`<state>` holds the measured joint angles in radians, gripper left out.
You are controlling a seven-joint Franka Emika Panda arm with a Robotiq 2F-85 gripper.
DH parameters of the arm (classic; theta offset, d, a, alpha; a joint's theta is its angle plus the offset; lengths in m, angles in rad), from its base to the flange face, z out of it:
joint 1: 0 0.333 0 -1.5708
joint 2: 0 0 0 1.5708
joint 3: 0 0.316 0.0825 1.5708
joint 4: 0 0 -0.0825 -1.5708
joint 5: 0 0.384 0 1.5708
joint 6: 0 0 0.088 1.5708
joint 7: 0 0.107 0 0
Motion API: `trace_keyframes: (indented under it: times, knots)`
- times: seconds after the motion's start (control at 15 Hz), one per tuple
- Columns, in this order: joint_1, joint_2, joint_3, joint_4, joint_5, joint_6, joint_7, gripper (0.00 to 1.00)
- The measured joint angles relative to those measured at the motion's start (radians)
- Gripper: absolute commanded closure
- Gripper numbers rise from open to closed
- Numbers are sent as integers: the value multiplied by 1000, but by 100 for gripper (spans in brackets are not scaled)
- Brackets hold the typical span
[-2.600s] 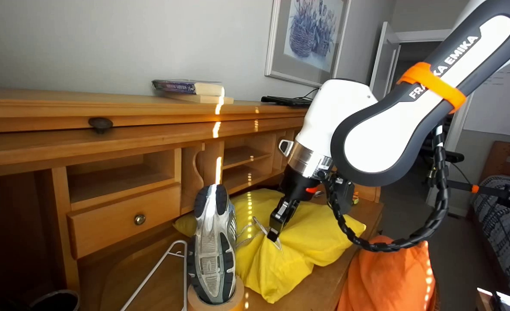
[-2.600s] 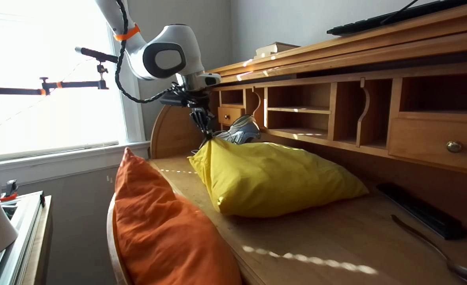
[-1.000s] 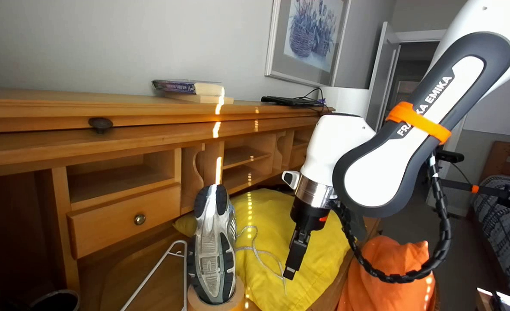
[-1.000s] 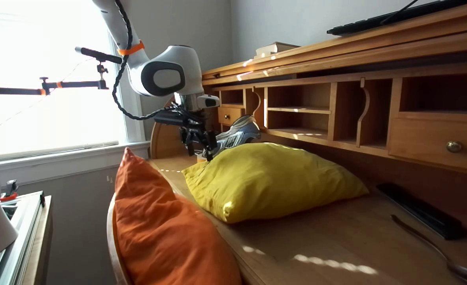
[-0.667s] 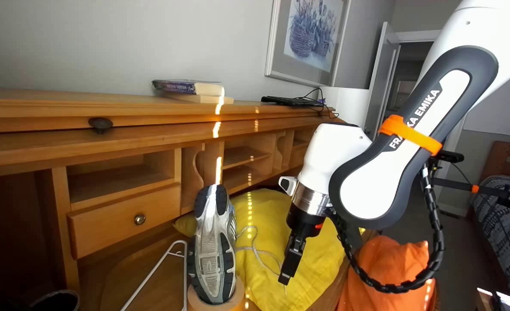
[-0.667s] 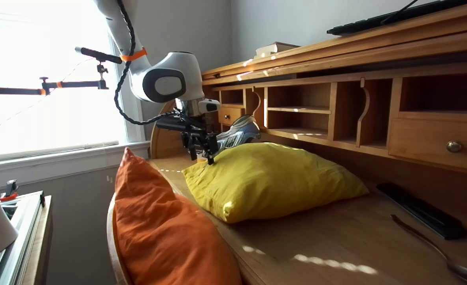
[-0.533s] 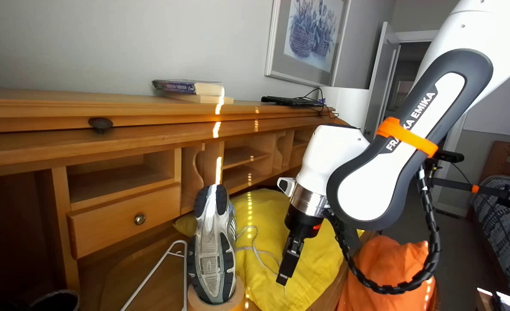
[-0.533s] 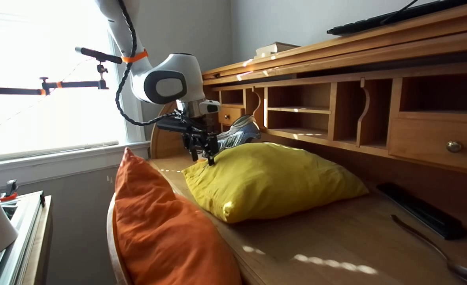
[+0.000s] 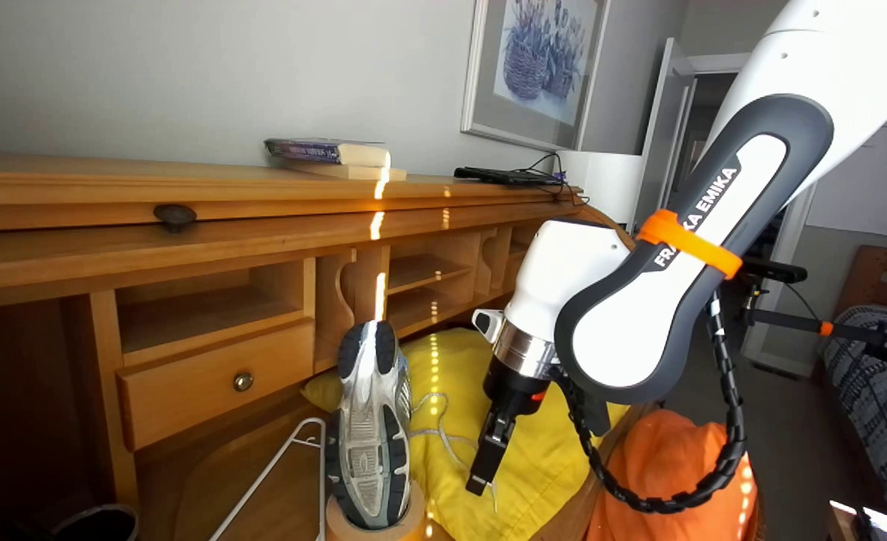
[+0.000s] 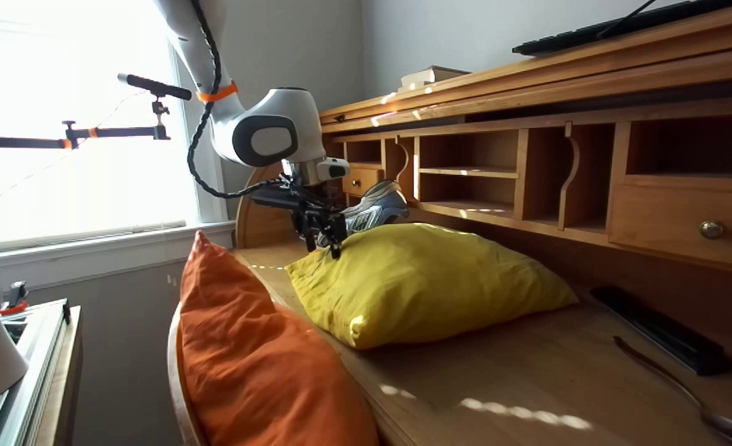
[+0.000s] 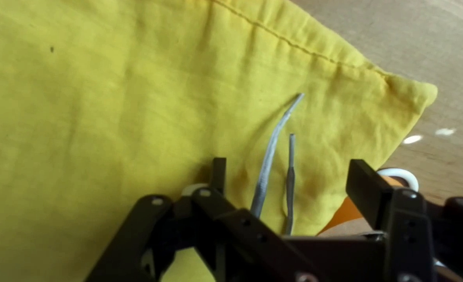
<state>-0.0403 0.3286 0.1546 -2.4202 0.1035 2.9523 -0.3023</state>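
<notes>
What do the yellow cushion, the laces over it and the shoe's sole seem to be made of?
Yellow cushion: matte woven cloth, perhaps cotton, judging by its soft wrinkles and stitched seam.
Laces: probably textile cord, dull grey; they are thin and slightly curved, with narrower tips.
Shoe's sole: likely rubber, mostly matte, from its dark and grey moulded tread.
</notes>
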Motion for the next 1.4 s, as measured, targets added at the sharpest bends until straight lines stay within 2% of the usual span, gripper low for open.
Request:
trace_keyframes:
  times: [0.13, 0.4, 0.8, 1.07, 1.13, 1.2, 1.33, 1.4]
  knots:
    - [-3, 10, 2, 9, 0, 0, 3, 34]
    - [-10, 20, 2, 22, 0, 0, 9, 37]
    - [-12, 28, 2, 33, 0, 0, 24, 35]
    - [-12, 35, 2, 37, 0, 0, 32, 50]
    - [-12, 35, 2, 38, 0, 0, 34, 59]
    - [-12, 35, 2, 39, 0, 0, 37, 59]
    - [-12, 35, 2, 40, 0, 0, 44, 75]
    - [-12, 35, 2, 40, 0, 0, 46, 79]
